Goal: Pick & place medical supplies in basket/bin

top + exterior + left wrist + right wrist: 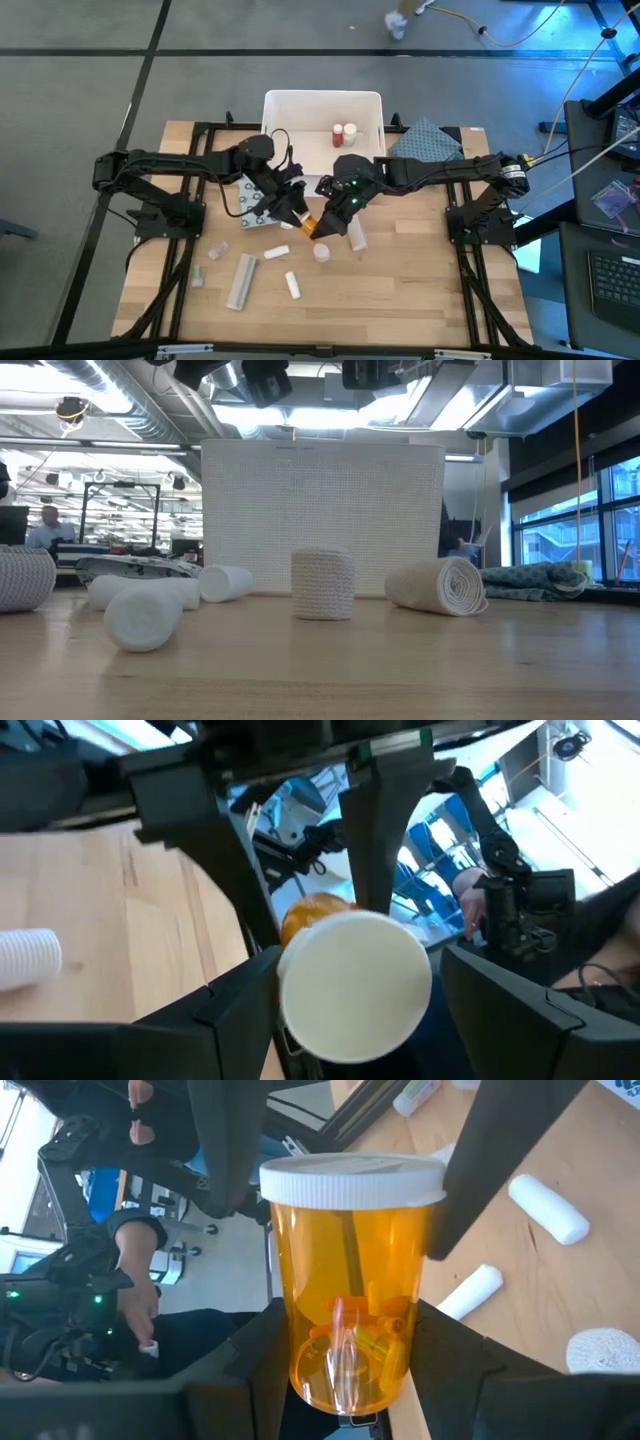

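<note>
Two tools meet over the middle of the surface (400,300), just in front of the bin (320,96), with one orange bottle (308,228) between them. The right tool (325,222) is clenched on the bottle's clear orange body: in its wrist view its fingers (250,1370) press both sides near the base, and the white cap (352,1180) points away from it. The left tool (297,215) comes in from the cap end. Its fingers (230,1010) stand spread on either side of the cap, with a sliver of gap showing on one side, so it is released and not yet gripping. The bottle is off the surface, lying roughly level.

Inside the bin, a red bottle and a white one stand near its right wall. On the surface in front of the tools lie several rolls (276,252) and a long pale tube (242,280). A grey dotted packet (255,205) lies under the left arm. A patterned cloth (430,140) sits right of the bin.
</note>
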